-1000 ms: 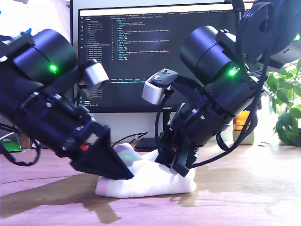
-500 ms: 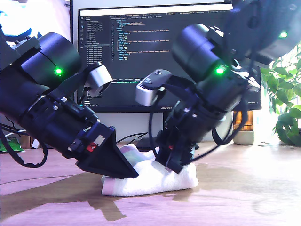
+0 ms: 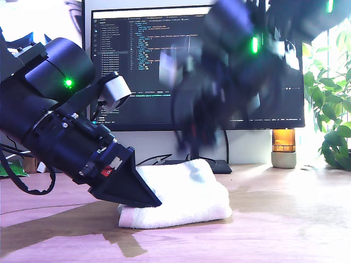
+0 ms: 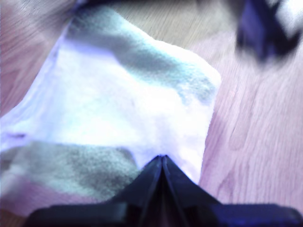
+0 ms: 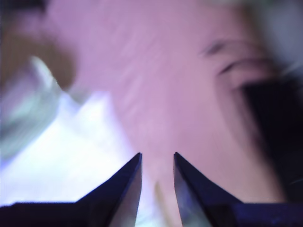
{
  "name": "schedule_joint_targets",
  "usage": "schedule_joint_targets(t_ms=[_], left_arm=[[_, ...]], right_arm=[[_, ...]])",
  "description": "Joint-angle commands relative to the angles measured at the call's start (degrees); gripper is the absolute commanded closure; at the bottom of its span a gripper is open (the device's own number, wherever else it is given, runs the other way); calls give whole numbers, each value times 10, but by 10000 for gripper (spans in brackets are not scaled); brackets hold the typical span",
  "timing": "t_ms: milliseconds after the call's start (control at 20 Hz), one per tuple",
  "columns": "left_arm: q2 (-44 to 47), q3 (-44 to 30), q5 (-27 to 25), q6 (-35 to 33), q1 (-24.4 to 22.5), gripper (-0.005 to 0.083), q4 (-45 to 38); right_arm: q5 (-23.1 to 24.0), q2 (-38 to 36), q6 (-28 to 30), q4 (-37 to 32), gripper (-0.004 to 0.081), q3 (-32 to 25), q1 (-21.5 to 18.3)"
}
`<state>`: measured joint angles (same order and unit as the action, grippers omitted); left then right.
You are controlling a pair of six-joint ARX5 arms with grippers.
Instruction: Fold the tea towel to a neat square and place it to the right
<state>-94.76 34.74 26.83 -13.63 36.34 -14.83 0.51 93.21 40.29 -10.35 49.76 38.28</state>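
Observation:
The tea towel (image 3: 186,192) lies folded in a thick white wad on the wooden table (image 3: 285,219). Its grey-green bands show in the first wrist view (image 4: 123,104). My first gripper (image 3: 147,198) comes in low from the exterior view's left. It is shut, and its closed tips (image 4: 161,158) rest on the towel's edge. My second gripper (image 3: 191,137) is a blur in the air above the towel, clear of it. In the second wrist view this gripper (image 5: 157,156) is open with nothing between its fingers, and the towel (image 5: 71,156) lies below it to one side.
A monitor (image 3: 192,66) with code on it stands behind the towel. An amber jar (image 3: 283,148) and a leafy plant (image 3: 332,126) sit at the exterior view's right. Cables run behind the arms near the monitor's foot.
My second gripper has let go of the towel and risen fast, now motion-blurred. The towel's top now stands higher, in a hump. My first gripper has barely moved.

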Motion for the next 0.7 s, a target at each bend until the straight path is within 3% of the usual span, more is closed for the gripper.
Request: schedule_joint_targets(t_ms=[0,250,400,500,650], left_arm=[[-47,-35,-16,1,4,797,36],[-47,-35,-16,1,4,797,36],[-47,-35,-16,2,4,797,35],[-47,-35,-16,2,4,797,34],[-47,-35,-15,2,4,797,31]], right_arm=[[0,-18,-4,-3,588,6,-2],[-9,-46,-4,87,623,6,-2],[-84,-54,-33,197,782,6,2],[-145,-53,-36,236,783,6,2],[-187,-50,-38,234,783,6,2]])
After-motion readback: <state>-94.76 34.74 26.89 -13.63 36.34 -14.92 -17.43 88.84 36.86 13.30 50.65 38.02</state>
